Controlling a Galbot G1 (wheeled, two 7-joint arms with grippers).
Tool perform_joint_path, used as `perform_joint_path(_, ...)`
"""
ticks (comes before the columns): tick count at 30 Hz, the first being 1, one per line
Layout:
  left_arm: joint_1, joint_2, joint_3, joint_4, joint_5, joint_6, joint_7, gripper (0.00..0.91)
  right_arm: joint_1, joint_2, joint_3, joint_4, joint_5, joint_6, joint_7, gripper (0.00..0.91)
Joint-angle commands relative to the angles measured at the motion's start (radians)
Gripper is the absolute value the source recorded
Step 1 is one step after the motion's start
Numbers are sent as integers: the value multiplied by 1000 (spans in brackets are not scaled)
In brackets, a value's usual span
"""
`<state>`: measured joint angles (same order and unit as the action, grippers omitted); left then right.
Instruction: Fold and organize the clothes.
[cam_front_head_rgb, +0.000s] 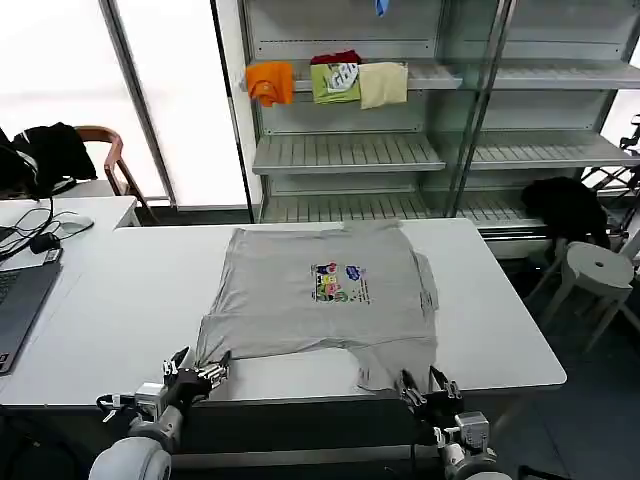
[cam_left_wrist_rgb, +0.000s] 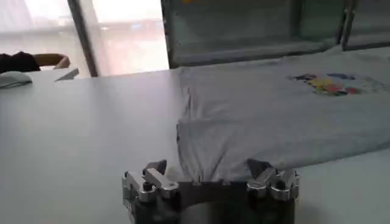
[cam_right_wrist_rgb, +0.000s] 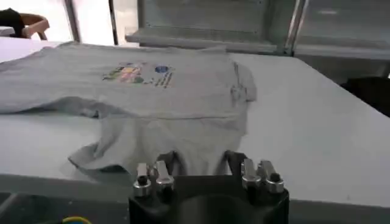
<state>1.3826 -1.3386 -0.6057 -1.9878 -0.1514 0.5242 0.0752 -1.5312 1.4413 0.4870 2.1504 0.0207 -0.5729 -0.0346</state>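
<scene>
A light grey T-shirt (cam_front_head_rgb: 320, 295) lies flat on the white table (cam_front_head_rgb: 110, 300), its multicoloured chest print (cam_front_head_rgb: 340, 282) facing up and one sleeve toward the near edge. At that edge my left gripper (cam_front_head_rgb: 200, 368) stands open at a corner of the hem. In the left wrist view the hem's cloth (cam_left_wrist_rgb: 207, 152) runs in between the spread fingers of the left gripper (cam_left_wrist_rgb: 207, 168). My right gripper (cam_front_head_rgb: 428, 383) is open too, at the crumpled right sleeve (cam_right_wrist_rgb: 152, 143). The cloth reaches in between the fingers of the right gripper (cam_right_wrist_rgb: 202, 161).
A laptop (cam_front_head_rgb: 15, 300) and cables lie at the table's left end. Behind the table stands a metal shelf (cam_front_head_rgb: 345, 155) with folded orange, green and cream garments. A white stool (cam_front_head_rgb: 598, 265) and a black garment (cam_front_head_rgb: 565, 205) are at the right.
</scene>
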Motion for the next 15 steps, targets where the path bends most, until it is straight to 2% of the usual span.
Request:
perform_joint_path(1,9,3,-2,14,-15,-11,7,10,-4,1,-2,-20,-8,-4,0,0)
perform_joint_path(15,17,7,-10,-34,-44,-23,40,10,11,16,6,3,26,38,15,0)
